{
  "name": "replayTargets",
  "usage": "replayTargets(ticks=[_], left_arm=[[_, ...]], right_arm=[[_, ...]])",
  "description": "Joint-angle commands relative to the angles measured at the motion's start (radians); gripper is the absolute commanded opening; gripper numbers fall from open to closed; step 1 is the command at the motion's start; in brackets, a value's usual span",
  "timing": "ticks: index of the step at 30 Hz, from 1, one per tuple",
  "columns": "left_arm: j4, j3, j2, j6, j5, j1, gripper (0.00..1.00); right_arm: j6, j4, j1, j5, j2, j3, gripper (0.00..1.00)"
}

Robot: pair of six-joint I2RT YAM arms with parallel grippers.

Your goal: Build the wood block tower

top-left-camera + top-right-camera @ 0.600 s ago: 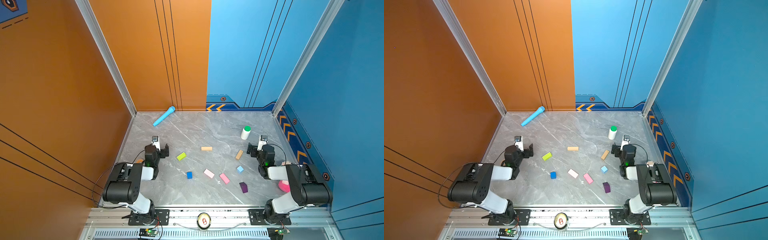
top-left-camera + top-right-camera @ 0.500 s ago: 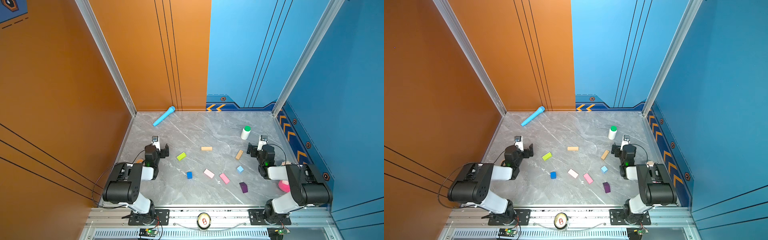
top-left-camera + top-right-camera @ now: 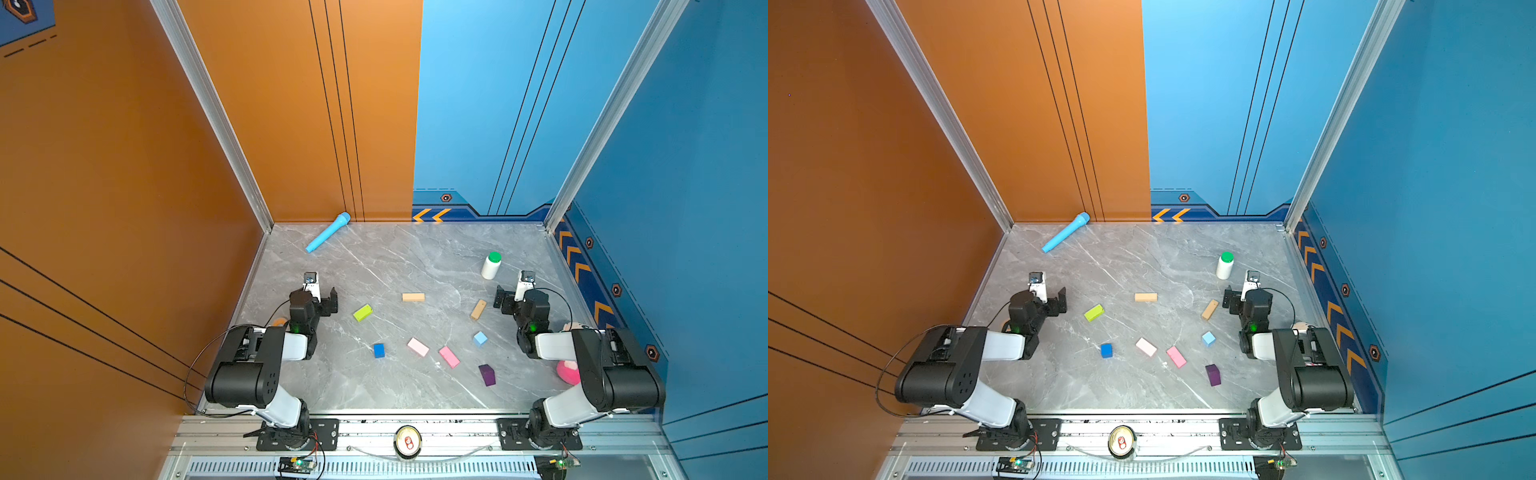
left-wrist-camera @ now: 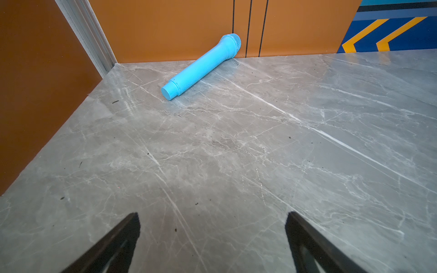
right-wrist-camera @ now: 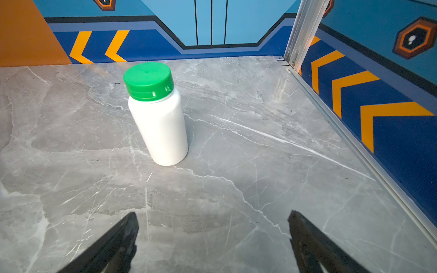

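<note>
Both arms sit folded back at the near corners of the worktop.

The left gripper is spread wide and holds nothing. In the left wrist view its fingers frame bare marble. The toy microphone lies ahead, its head against the orange back wall.

The right gripper is likewise spread wide and empty. The white bottle with the green cap stands upright ahead of it, apart from the fingers.

In both top views the wood blocks lie singly on the worktop between the arms, none touching another and none stacked:

- The lime-green bar is nearest the left gripper.
- The far tan bar is near the middle, beyond the other blocks.
- The right tan bar lies just beside the right gripper, on its inner side.
- The light-blue cube is nearer the front than the right tan bar.
- The dark-blue cube, pale pink bar and deep pink bar form a loose row across the middle.
- The dark-purple block is nearest the front edge.
</note>
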Motion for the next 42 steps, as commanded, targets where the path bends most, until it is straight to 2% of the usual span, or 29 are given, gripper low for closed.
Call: replayTargets(ticks=[1, 24, 29, 34, 39, 40, 42], left_arm=[[-0.01, 0.022, 0.003, 0.011, -0.016, -0.005, 0.98], [-0.012, 0.022, 0.002, 0.012, -0.016, -0.003, 0.99], [-0.051, 0.034, -0.028, 0.009, -0.024, -0.004, 0.9], [-0.283, 0.095, -0.178, 0.012, -0.04, -0.014, 0.89], [-0.509, 0.17, -0.326, -0.042, -0.02, -0.035, 0.88], [-0.558, 0.191, -0.355, -0.055, -0.011, -0.044, 0.84], [-0.666, 0.24, -0.404, -0.081, 0.004, -0.062, 0.82]], right_arm=[[0.01, -0.005, 0.005, 0.014, -0.004, 0.019, 1.0], [0.01, -0.006, 0.005, 0.015, -0.004, 0.019, 1.0], [0.015, -0.007, 0.006, 0.024, -0.007, 0.025, 1.0], [0.028, -0.363, 0.008, 0.052, -0.147, 0.143, 1.0], [0.069, -0.519, 0.027, 0.09, -0.297, 0.165, 1.0], [0.076, -0.564, 0.034, 0.104, -0.331, 0.174, 1.0], [0.087, -0.641, 0.049, 0.127, -0.38, 0.198, 0.99]])
